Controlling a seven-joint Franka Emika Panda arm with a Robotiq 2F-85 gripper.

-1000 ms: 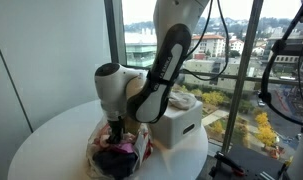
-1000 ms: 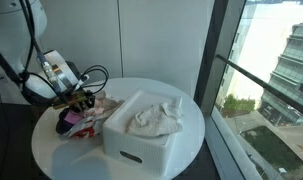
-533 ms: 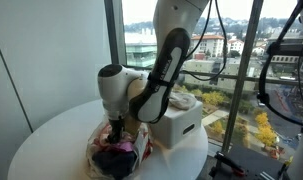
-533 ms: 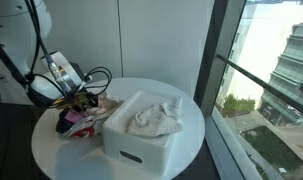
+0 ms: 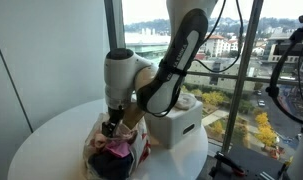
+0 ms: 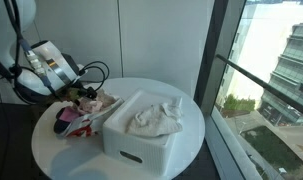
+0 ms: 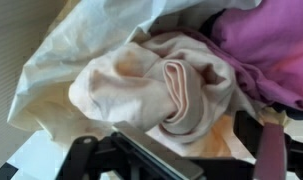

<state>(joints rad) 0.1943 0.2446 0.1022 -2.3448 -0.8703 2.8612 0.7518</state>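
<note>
A heap of clothes (image 5: 117, 152) lies on the round white table (image 5: 51, 135); pink, purple, cream and dark pieces show in both exterior views. My gripper (image 5: 111, 124) hangs just above the heap (image 6: 83, 116), jaws wide apart and pointing down. In the wrist view a crumpled cream garment (image 7: 156, 90) lies right under the open gripper (image 7: 206, 155), and a purple garment (image 7: 266, 45) lies beside it. The fingers (image 7: 141, 160) hold nothing. The gripper (image 6: 84, 97) stands over the heap's top.
A white plastic bin (image 5: 177, 126) stands beside the heap, toward the window, with a white cloth (image 6: 156, 118) bunched on top of the bin (image 6: 141, 145). Tall windows (image 6: 261, 70) run behind the table. Cables hang off the arm (image 5: 181, 60).
The jaws have gone from nearly shut to wide open, letting go of the clothing. The arm has lifted a little off the heap.
</note>
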